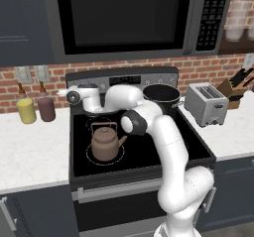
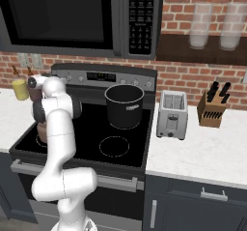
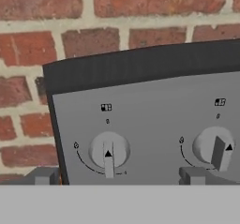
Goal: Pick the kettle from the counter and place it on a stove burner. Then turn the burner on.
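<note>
**Kettle down, knob still to turn**

Nearest me, the kettle [image 1: 105, 143] sits inside the front-left burner [image 1: 105, 154] ring on the cooktop, so I judge the placing done. What is left is switching that burner on. My pincer [image 3: 119, 176] is wide and holds nothing, its fingers [image 3: 43, 176] aimed at the back panel, where my hand view shows two of the knobs: the left knob [image 3: 108, 151] between the tips, the right knob [image 3: 218, 148] beside it. Farther back stands one black pot [image 1: 161, 96]. On the right tabletop [image 1: 237, 132]: one toaster [image 1: 206, 103], one knife block [image 1: 233, 89]. Left: two jars.
</note>
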